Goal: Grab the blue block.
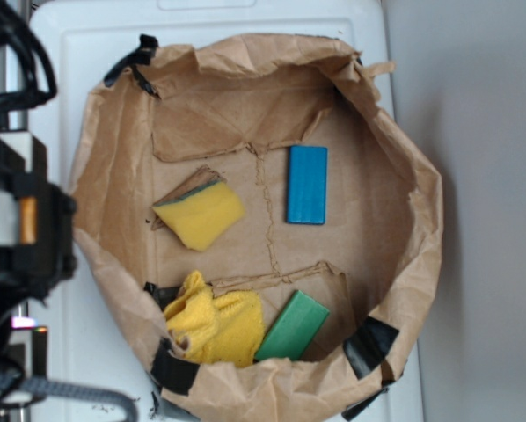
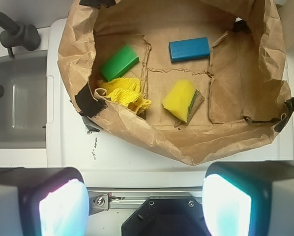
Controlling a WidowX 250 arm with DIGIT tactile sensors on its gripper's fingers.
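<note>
Gripper wide, empty. Blue block well ahead, slightly right of fingers, inside bag; long axis roughly crosswise to approach.

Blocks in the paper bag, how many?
2. The blue block lies flat on the bag floor, beside the yellow sponge. The green block leans at the bag wall next to the yellow cloth. The cloth might hide something more.

Bright blue block at my twelve — green block, yellow sponge, yellow cloth, brown paper.
</note>
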